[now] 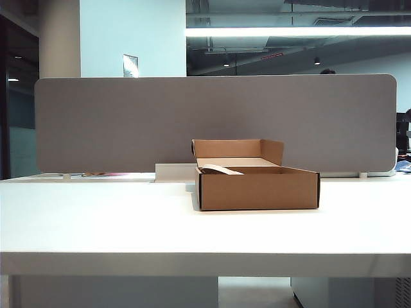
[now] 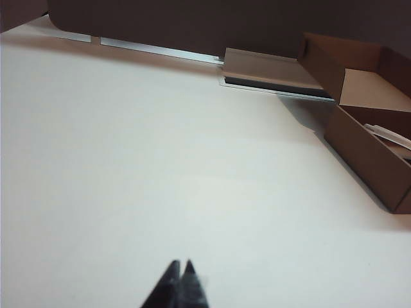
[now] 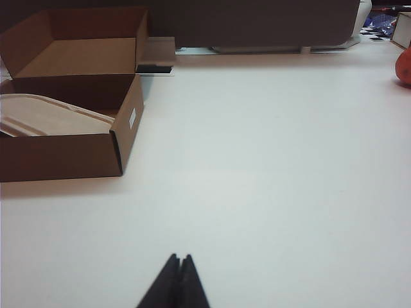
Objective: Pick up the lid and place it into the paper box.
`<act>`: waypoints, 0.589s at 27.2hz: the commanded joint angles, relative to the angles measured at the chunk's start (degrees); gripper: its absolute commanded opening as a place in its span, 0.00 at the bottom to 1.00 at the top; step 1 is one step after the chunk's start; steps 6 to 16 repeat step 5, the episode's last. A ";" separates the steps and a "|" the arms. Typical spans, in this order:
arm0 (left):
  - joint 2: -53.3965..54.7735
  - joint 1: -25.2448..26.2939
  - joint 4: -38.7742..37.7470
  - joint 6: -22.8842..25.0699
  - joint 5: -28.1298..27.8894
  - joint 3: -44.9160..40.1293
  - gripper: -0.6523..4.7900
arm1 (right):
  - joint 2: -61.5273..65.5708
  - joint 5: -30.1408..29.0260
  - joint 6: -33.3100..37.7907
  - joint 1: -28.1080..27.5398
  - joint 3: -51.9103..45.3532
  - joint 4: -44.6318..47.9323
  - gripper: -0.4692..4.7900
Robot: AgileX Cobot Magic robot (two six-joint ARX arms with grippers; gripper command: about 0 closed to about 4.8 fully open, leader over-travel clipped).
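The brown paper box (image 1: 259,187) stands in the middle of the white table with its rear flap upright. Inside it lies the pale beige lid (image 1: 220,169), tilted, one edge riding above the box wall; it also shows in the right wrist view as the lid (image 3: 48,115) inside the box (image 3: 70,154). In the left wrist view a strip of the lid (image 2: 390,135) shows over the box wall (image 2: 366,154). My left gripper (image 2: 181,264) is shut and empty above bare table, well short of the box. My right gripper (image 3: 179,257) is likewise shut and empty. Neither gripper appears in the exterior view.
A grey partition screen (image 1: 215,122) runs along the back of the table. A flat white-grey block (image 1: 174,172) lies behind the box, by the screen's foot. A red-orange object (image 3: 404,64) sits at the far side of the table in the right wrist view.
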 commanded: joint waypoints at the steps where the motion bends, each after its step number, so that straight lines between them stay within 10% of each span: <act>1: 0.04 0.04 0.44 0.46 0.22 0.17 0.11 | -0.04 0.22 -0.04 0.02 -0.33 0.63 0.07; 16: 0.04 0.04 0.44 0.46 0.22 0.17 0.11 | -0.04 0.22 -0.04 0.02 -0.33 0.63 0.07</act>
